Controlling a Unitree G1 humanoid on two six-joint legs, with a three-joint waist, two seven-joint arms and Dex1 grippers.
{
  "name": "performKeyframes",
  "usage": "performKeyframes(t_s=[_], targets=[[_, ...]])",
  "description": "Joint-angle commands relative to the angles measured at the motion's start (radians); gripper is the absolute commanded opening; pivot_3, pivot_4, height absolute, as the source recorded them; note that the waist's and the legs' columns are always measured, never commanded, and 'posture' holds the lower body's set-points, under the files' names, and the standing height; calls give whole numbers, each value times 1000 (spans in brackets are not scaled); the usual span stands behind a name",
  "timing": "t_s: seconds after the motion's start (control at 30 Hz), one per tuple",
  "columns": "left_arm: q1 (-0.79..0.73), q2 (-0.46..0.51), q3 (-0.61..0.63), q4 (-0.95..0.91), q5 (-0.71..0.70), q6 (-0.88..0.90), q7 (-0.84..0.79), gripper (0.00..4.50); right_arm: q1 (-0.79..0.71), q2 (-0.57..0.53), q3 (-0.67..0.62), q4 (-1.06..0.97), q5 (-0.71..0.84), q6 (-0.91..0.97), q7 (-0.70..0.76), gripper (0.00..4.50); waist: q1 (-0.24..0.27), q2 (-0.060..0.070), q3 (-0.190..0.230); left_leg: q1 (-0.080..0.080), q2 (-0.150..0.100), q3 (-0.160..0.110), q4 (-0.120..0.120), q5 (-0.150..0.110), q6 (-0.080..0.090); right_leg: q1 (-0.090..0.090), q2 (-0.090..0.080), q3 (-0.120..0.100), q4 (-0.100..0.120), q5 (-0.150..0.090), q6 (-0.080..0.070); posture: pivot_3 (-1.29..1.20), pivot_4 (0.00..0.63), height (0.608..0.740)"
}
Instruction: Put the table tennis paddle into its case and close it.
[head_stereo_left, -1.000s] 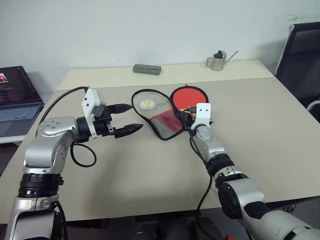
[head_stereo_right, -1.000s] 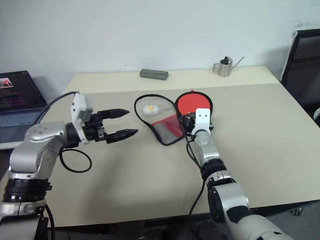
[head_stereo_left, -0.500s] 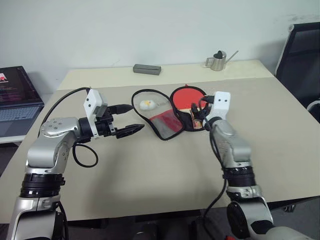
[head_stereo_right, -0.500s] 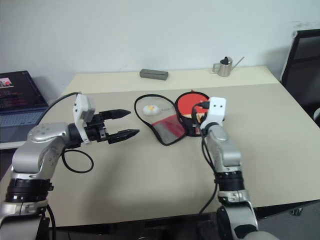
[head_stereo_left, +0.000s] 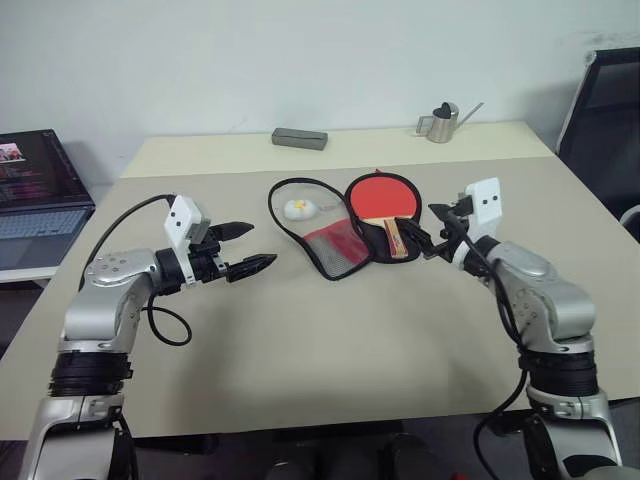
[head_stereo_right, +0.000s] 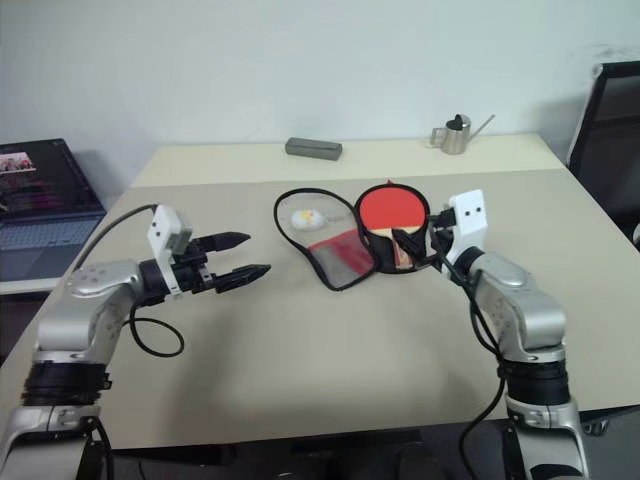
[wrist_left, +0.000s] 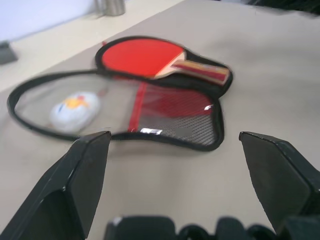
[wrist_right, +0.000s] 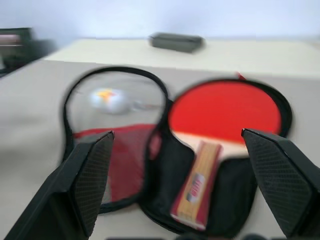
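The paddle (head_stereo_left: 381, 195) lies in its open case (head_stereo_left: 340, 225), handle toward my right jaws. Both my jaws are wide, holding nothing.

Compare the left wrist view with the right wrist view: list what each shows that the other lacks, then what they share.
Left wrist view alone: the base of the small metal watering can at the far table edge.
Right wrist view alone: the whole grey rectangular box and a dark laptop off to the side.
Both: the round red rubber-faced paddle with the wooden handle lying in the open black-trimmed fabric case, the white ball pack with a yellow mark seen through the clear part of its flap, and the beige table.
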Motion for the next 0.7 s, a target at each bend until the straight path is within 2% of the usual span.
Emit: performKeyframes(t_s=[0.03,0.37,0.5,0.7], targets=[[-60,-17,0,106,53,-84,26,4500,-8,-61,-18,-47,37,-48,97,4449,6,0,0,0,0,0,0,0,0,0,0,0,0,0,0,0,150,740],[-228,-105,-65,445,182,-278,29,4500,-4,-322,2,28,6,-67,306,4449,22,-4,2,-2,-1,-1,1,0,0,1,-1,-3,-3,0,1,0,150,740],[-287,-133,-78,568,227,-343,42,4500,25,-420,-22,9,58,-30,411,4449,22,-6,3,-3,-1,-1,1,0,0,1,-1,-3,-5,0,1,0,150,740],[-376,-184,-83,755,286,-424,109,4500,22,-430,-39,17,55,-48,390,4449,22,-11,6,-3,-1,-1,2,0,0,1,-1,-4,-4,0,1,0,150,740]])
